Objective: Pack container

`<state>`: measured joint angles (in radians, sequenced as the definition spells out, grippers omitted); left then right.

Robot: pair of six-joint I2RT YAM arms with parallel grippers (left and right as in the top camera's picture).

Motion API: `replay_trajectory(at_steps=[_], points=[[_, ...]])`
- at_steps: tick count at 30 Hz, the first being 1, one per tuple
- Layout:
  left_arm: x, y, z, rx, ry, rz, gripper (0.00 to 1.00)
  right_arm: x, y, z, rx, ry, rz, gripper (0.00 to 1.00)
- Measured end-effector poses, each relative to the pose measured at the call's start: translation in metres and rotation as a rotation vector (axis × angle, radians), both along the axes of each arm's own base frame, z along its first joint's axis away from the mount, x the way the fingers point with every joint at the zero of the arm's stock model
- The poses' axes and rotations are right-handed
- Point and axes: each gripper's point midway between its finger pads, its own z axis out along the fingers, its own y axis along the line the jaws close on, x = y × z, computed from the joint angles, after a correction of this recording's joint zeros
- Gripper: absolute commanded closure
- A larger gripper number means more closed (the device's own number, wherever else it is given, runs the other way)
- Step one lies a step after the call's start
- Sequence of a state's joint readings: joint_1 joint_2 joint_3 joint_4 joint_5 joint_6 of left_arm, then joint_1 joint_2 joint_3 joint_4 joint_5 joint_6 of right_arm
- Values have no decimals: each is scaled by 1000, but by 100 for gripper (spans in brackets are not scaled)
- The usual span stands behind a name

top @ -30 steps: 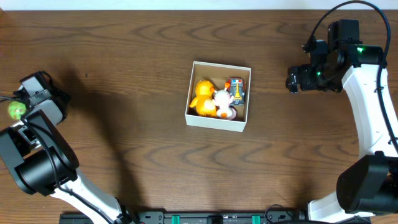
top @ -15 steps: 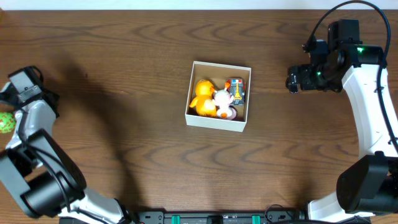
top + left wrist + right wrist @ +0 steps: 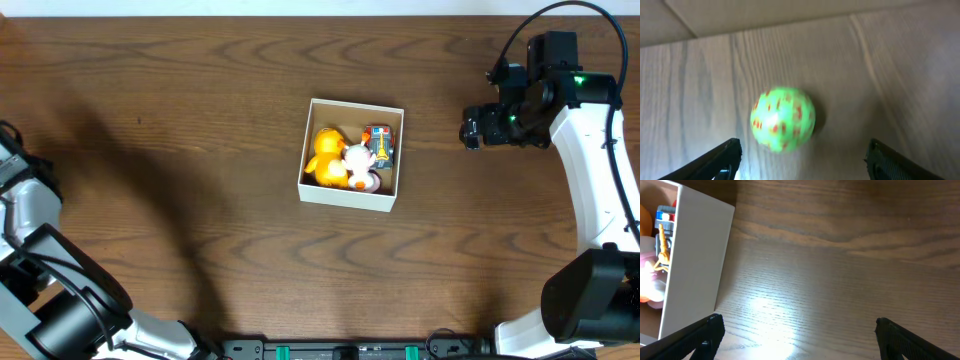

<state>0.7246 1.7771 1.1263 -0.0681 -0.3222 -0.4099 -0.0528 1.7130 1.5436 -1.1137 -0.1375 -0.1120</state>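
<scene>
Container [image 3: 345, 197]: judged light, thin-walled, crushable; grip a wall's rim. Ball [image 3: 782, 119]: likely light, prone to rolling; grip across its middle. Left claw [image 3: 805, 160] released, ball ungrasped; right claw [image 3: 802, 337] released, empty.

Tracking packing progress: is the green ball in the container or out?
Out. The ball sits on the table ahead of the open left tool, untouched; the container holds other toys, no ball.
</scene>
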Motion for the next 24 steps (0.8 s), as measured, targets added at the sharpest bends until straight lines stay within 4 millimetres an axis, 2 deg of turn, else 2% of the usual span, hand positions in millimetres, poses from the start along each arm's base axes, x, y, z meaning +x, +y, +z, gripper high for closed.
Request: replay_trajectory(at_steps=[5,11,16,24], points=[[9,8,-6,16,-27,-11,19,0,0,0,0,0,0,1],[8,7,-48,-38,42,-21,19,0,0,0,0,0,0,1],[9,15,-46,-19,44,-8,20,0,0,0,0,0,0,1],[1,9,-54,-53,94,-2,20,0,0,0,0,0,0,1]])
